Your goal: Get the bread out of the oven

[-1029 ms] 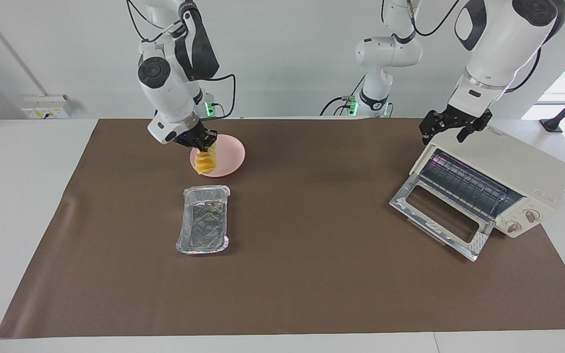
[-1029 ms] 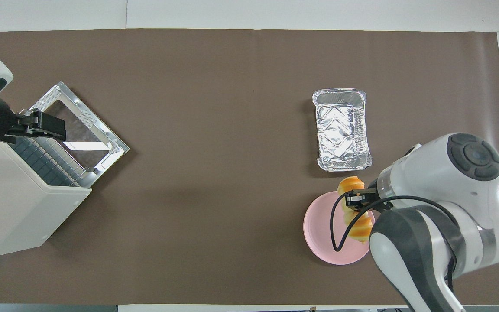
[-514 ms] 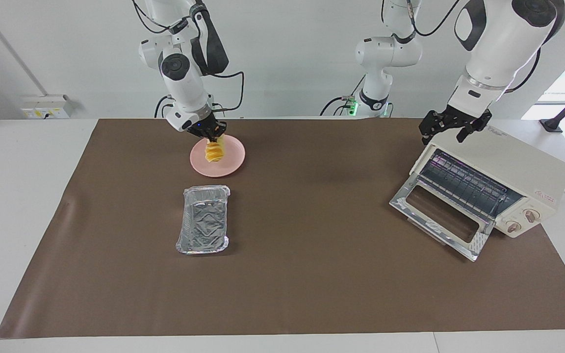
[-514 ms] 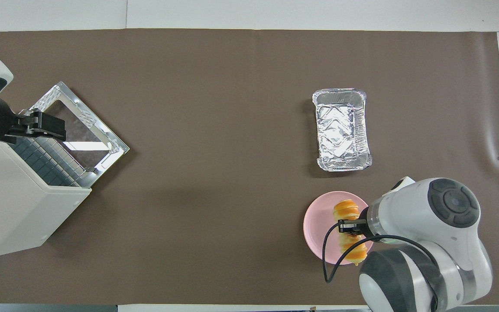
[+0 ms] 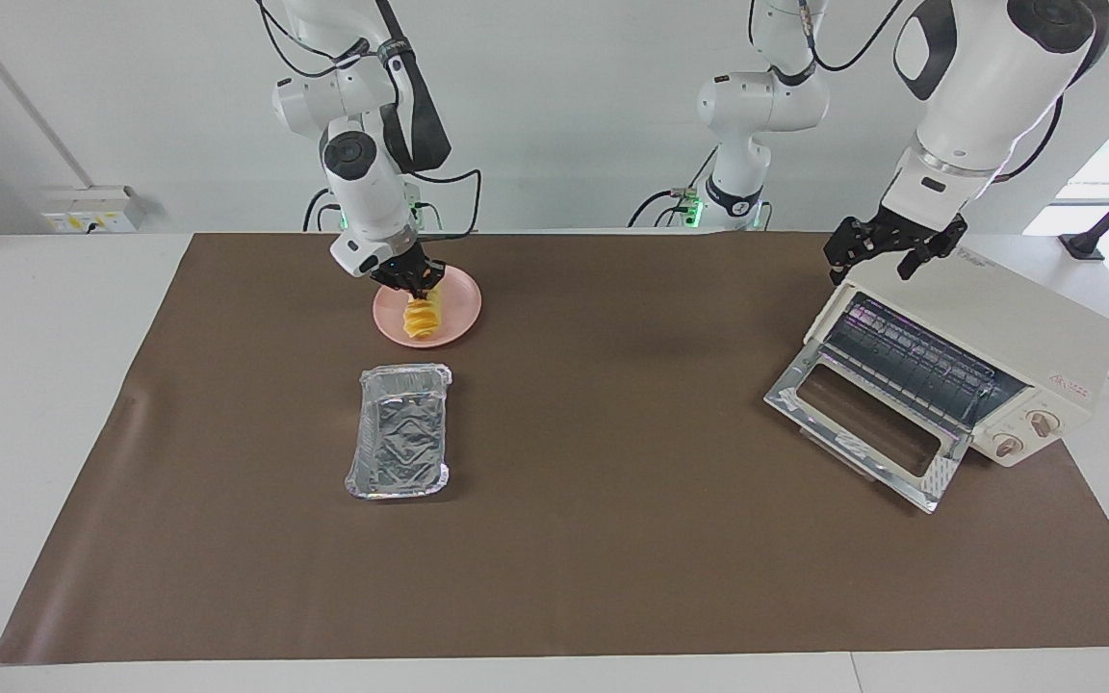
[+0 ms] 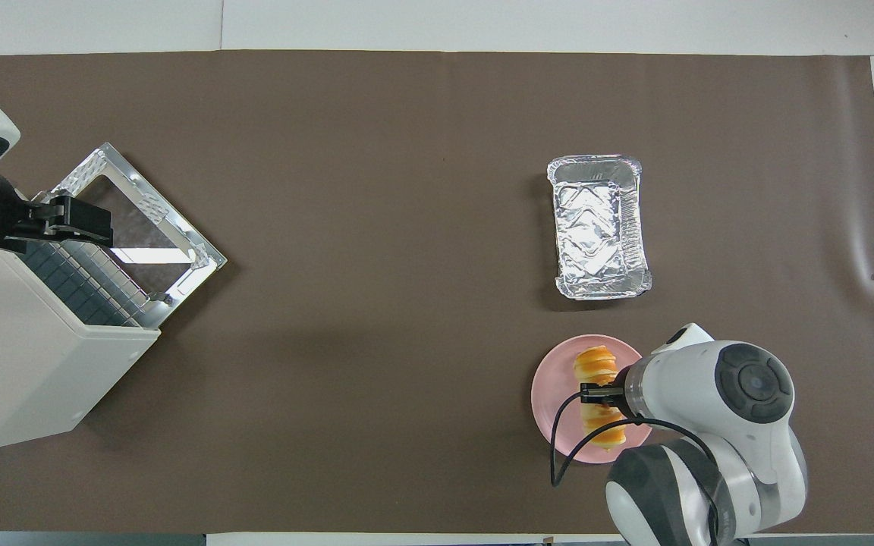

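Observation:
The bread (image 5: 420, 320) (image 6: 595, 364), a ridged golden-orange loaf, is held roughly level by my right gripper (image 5: 410, 279) (image 6: 598, 394), which is shut on its middle. It is low over the pink plate (image 5: 456, 306) (image 6: 554, 402); whether it touches the plate I cannot tell. The cream-white oven (image 5: 1007, 322) (image 6: 20, 356) stands at the left arm's end of the table with its glass door (image 5: 863, 423) (image 6: 141, 220) dropped open and a bare wire rack inside. My left gripper (image 5: 887, 252) (image 6: 77, 220) waits open just above the oven's top front edge.
A crinkled silver foil tray (image 5: 400, 443) (image 6: 598, 227) lies empty on the brown mat, farther from the robots than the plate. The oven's open door juts out toward the middle of the table.
My right gripper has carried the bread toward the robots and lowered it over the middle of the plate. The left arm has stayed still.

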